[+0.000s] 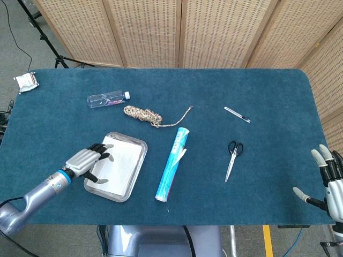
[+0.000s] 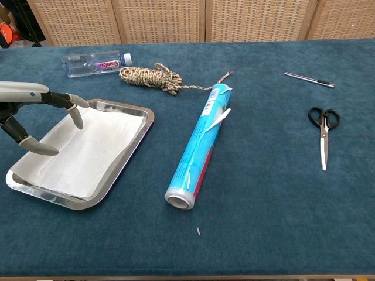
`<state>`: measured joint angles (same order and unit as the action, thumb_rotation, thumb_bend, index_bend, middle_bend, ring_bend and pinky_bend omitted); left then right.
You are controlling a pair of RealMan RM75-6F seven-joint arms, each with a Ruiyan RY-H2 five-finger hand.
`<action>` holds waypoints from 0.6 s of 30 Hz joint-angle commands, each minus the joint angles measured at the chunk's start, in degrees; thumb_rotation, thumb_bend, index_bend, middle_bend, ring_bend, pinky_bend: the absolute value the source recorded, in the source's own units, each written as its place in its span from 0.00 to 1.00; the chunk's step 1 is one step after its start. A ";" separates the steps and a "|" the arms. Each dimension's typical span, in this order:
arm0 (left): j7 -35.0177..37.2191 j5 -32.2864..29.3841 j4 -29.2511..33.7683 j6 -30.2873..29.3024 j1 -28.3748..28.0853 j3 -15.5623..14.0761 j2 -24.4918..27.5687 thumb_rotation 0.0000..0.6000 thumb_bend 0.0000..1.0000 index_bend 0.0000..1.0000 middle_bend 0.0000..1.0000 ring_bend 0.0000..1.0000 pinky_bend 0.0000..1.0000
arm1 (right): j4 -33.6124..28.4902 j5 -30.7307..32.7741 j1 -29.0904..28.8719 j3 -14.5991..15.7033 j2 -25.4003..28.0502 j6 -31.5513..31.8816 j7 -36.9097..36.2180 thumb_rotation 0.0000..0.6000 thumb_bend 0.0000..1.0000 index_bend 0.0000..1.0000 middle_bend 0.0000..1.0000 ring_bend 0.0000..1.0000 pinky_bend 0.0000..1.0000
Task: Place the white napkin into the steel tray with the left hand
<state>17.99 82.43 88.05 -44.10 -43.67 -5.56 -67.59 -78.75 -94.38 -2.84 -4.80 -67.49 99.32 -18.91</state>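
Note:
The white napkin [image 1: 120, 165] [image 2: 88, 152] lies flat inside the steel tray [image 1: 140, 145] [image 2: 143, 126] at the front left of the table. My left hand [image 1: 86, 160] [image 2: 35, 117] hovers over the tray's left edge, fingers spread and holding nothing; its fingertips [image 2: 78, 119] point down over the napkin. Whether they touch the napkin I cannot tell. At the table's front right edge my right hand [image 1: 328, 182] stays with fingers spread and empty; the chest view does not show it.
A blue foil roll [image 1: 172, 163] [image 2: 202, 143] lies right of the tray. Behind the tray are a coiled rope [image 1: 144, 114] [image 2: 152, 77] and a plastic bottle [image 1: 108, 99] [image 2: 94, 61]. Scissors [image 1: 233, 158] [image 2: 323, 132] and a pen [image 1: 237, 114] [image 2: 309, 79] lie to the right.

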 commanded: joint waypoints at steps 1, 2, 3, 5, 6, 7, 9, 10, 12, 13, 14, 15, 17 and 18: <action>-0.88 -0.80 -0.07 0.78 -0.09 0.46 -0.29 0.68 0.17 0.32 0.07 0.00 0.05 | 0.04 0.05 0.04 -0.03 0.05 0.07 -0.20 1.00 0.00 0.00 0.00 0.00 0.00; -1.18 -1.10 -0.11 0.97 -0.08 0.64 -0.35 0.67 0.17 0.32 0.07 0.00 0.05 | 0.07 0.06 0.07 -0.05 0.07 0.15 -0.33 1.00 0.00 0.00 0.00 0.00 0.00; -1.38 -1.30 -0.13 1.10 -0.08 0.75 -0.38 0.67 0.17 0.32 0.07 0.00 0.05 | 0.09 0.08 0.09 -0.08 0.08 0.20 -0.44 1.00 0.00 0.00 0.00 0.00 0.00; -2.01 -1.86 -0.23 1.48 -0.07 1.09 -0.57 0.67 0.16 0.32 0.07 0.00 0.05 | 0.17 0.15 0.09 -0.11 0.10 0.18 -0.65 1.00 0.00 0.00 0.00 0.00 0.00; -2.31 -2.11 -0.25 1.67 -0.06 1.23 -0.68 0.66 0.16 0.32 0.07 0.00 0.05 | 0.22 0.15 0.08 -0.10 0.10 0.15 -0.71 1.00 0.00 0.00 0.00 0.00 0.00; -2.61 -2.26 -0.27 1.86 -0.05 1.32 -0.79 0.66 0.16 0.32 0.07 0.00 0.05 | 0.24 0.13 0.07 -0.10 0.11 0.17 -0.76 1.00 0.00 0.00 0.00 0.00 0.00; -3.11 -2.50 -0.26 2.36 -0.11 1.39 -0.95 0.66 0.16 0.32 0.07 0.00 0.05 | 0.29 0.12 0.09 -0.13 0.10 0.25 -0.83 1.00 0.00 0.00 0.00 0.00 0.00; -3.41 -2.62 -0.27 2.67 -0.15 1.43 -1.06 0.66 0.16 0.32 0.07 0.00 0.05 | 0.30 0.12 0.11 -0.15 0.10 0.32 -0.87 1.00 0.00 0.00 0.00 0.00 0.00; -3.45 -2.91 -0.09 3.33 -0.26 1.55 -1.18 0.66 0.16 0.32 0.07 0.00 0.05 | 0.29 0.15 0.13 -0.17 0.09 0.36 -0.95 1.00 0.00 0.00 0.00 0.00 0.00; -3.18 -3.12 0.11 3.94 -0.40 1.62 -1.19 0.65 0.16 0.32 0.07 0.00 0.05 | 0.30 0.18 0.13 -0.19 0.08 0.35 -0.94 1.00 0.00 0.00 0.00 0.00 0.00; -2.96 -3.22 0.24 4.33 -0.51 1.69 -1.19 0.65 0.16 0.32 0.07 0.00 0.05 | 0.30 0.19 0.13 -0.20 0.07 0.34 -0.92 1.00 0.00 0.00 0.00 0.00 0.00; -2.76 -3.19 0.31 4.75 -0.66 1.80 -1.20 0.65 0.16 0.32 0.07 0.00 0.05 | 0.29 0.18 0.12 -0.18 0.07 0.32 -0.91 1.00 0.00 0.00 0.00 0.00 0.00; -2.60 -2.82 0.27 5.21 -0.85 1.90 -1.34 0.65 0.16 0.32 0.07 0.00 0.05 | 0.28 0.14 0.12 -0.20 0.05 0.37 -0.90 1.00 0.00 0.00 0.00 0.00 0.00; -2.55 -2.70 0.27 5.41 -0.91 1.91 -1.40 0.65 0.16 0.32 0.07 0.00 0.05 | 0.29 0.14 0.11 -0.21 0.04 0.37 -0.89 1.00 0.00 0.00 0.00 0.00 0.00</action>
<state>15.37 79.63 88.30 -38.81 -44.51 -3.68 -68.92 -78.46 -94.24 -2.73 -5.01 -67.46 99.69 -19.80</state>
